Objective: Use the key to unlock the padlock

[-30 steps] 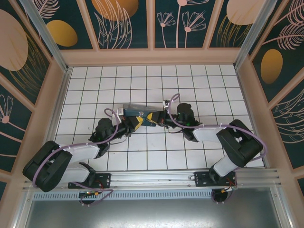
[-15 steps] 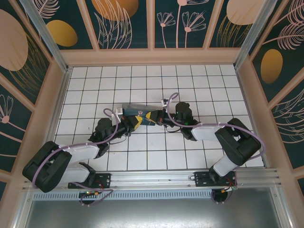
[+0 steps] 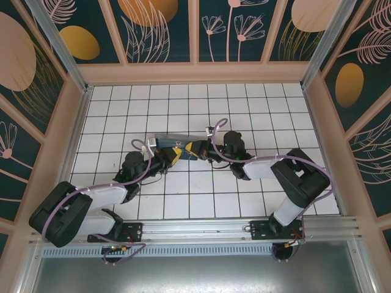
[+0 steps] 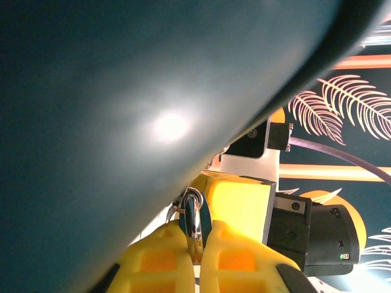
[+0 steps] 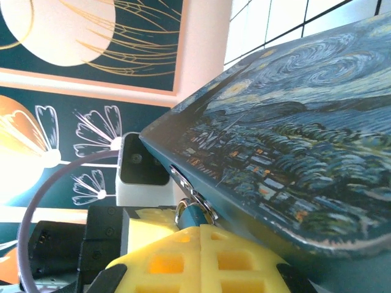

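Nearest the arms' bases, the left gripper (image 4: 194, 244) is clenched, and the padlock (image 4: 193, 210) sits in the seam between its yellow fingertips, apparently pinched by its silvery shackle. It hangs at the edge of the painted box (image 5: 293, 152), which is held up above the tiled tabletop (image 3: 201, 195). Just beyond it, the right gripper (image 5: 201, 235) is also clenched, its tips right beside the padlock. I cannot make out the key, so whether it is held there I cannot tell. The padlock looks light, rigid and smooth, so it is likely to swivel or slip. It is best held by its flat sides with the keyhole left free, and the thin key by its head.
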Robot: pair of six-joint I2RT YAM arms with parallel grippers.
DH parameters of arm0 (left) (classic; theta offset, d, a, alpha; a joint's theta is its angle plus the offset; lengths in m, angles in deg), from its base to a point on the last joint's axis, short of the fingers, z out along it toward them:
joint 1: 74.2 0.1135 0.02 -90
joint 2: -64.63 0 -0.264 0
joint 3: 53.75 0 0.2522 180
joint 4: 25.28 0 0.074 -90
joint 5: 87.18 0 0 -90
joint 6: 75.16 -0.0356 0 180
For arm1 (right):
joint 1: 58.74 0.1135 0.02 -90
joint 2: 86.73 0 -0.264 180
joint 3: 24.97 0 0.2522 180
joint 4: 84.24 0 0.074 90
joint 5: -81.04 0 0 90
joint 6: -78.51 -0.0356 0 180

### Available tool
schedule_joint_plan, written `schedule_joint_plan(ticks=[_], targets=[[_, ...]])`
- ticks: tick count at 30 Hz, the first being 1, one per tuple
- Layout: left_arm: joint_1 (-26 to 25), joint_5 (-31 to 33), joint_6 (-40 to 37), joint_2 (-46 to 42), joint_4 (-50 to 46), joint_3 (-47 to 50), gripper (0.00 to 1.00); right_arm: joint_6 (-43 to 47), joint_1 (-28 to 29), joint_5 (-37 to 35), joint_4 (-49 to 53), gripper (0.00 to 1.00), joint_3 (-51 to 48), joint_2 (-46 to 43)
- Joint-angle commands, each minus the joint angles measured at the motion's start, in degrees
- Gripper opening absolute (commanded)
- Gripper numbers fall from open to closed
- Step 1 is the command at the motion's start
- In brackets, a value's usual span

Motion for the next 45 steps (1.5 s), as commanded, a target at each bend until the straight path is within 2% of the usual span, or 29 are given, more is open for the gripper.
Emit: schedule_joint_plan(ticks=[1,5,12,22,32,45], targets=[[-1.5,-7.3,0.3,-1.3,11.5,-1.6,0.0,-5.3,0.0,0.5,-8.8,0.0,0.3,3.1],[-1.5,-7.8,0.5,-1.4,12.3,-1.1,0.0,-5.9,-1.0,1.1,-9.8,0.0,0.9,4.7],[-1.6,-7.8,1.1,-1.7,14.6,-0.5,0.0,0.2,-1.2,0.7,-0.1,0.0,4.1,5.1],[-1.6,-6.9,1.6,-2.0,14.5,-0.4,0.0,-4.8,0.0,-3.2,-5.7,0.0,1.2,7.3],[-1.5,-5.5,2.0,-3.1,14.9,0.1,0.0,-14.8,1.1,-6.8,-13.4,0.0,0.0,12.0],[-1.5,-4.2,1.7,-3.9,12.7,0.2,0.0,-13.3,1.3,-7.3,-11.0,0.0,-0.9,12.5]])
